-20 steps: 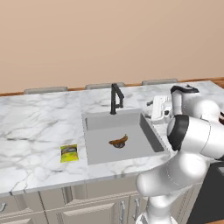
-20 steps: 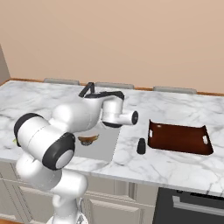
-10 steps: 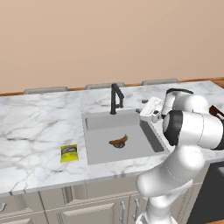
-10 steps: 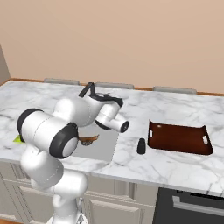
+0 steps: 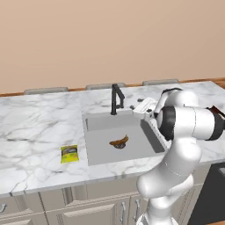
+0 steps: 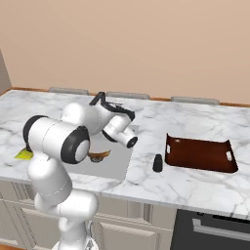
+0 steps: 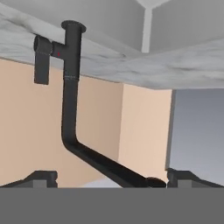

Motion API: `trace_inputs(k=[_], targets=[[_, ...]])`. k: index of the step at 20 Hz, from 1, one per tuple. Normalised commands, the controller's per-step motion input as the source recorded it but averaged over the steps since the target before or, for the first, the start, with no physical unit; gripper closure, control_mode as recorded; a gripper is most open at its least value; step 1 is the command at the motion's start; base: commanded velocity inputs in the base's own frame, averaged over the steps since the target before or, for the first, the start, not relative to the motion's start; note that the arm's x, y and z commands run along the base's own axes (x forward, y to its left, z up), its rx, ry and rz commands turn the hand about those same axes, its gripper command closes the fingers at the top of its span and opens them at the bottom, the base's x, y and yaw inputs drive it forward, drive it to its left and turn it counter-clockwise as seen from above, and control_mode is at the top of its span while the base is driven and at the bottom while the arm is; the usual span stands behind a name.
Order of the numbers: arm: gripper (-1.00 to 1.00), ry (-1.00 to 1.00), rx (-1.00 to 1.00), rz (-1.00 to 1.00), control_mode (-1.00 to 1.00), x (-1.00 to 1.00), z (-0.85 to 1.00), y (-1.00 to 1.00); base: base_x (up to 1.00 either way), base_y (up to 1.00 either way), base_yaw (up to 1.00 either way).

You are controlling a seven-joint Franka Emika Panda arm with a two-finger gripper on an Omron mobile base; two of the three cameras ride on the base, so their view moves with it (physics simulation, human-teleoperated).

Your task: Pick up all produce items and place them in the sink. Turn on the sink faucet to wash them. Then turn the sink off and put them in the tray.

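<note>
The banana point(image 5: 119, 141) lies at the bottom of the grey sink point(image 5: 96, 145), on the round drain in the middle. The thin black faucet point(image 5: 116, 98) stands at the sink's back edge, at 12 o'clock from the banana. The end effector point(image 7: 112, 177) is near the faucet, at 3 o'clock from it in the left base view, with its two fingers wide apart and nothing between them. In the hand view the faucet looks upside down, close in front. The dark red tray point(image 6: 199, 155) sits on the desk point(image 5: 35, 127), well apart from the sink. A yellow packet point(image 5: 69, 153) lies on the desk at 9 o'clock from the banana.
</note>
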Motion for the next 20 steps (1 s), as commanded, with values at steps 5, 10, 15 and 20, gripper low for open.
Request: trace_inputs(k=[5, 10, 15, 20], targets=[[-1.00, 0.00, 0.01, 0.00, -1.00, 0.39, -0.03, 0.00, 0.00, 0.00, 0.00], [-1.00, 0.00, 0.00, 0.01, -1.00, 0.29, -0.24, 0.00, 0.00, 0.00, 0.00], [-1.00, -0.01, 0.00, 0.06, -1.00, 0.33, -0.15, 0.03, 0.00, 0.00, 0.00], [-1.00, 0.00, 0.00, 0.04, -1.00, 0.41, -0.07, 0.05, 0.00, 0.00, 0.00]])
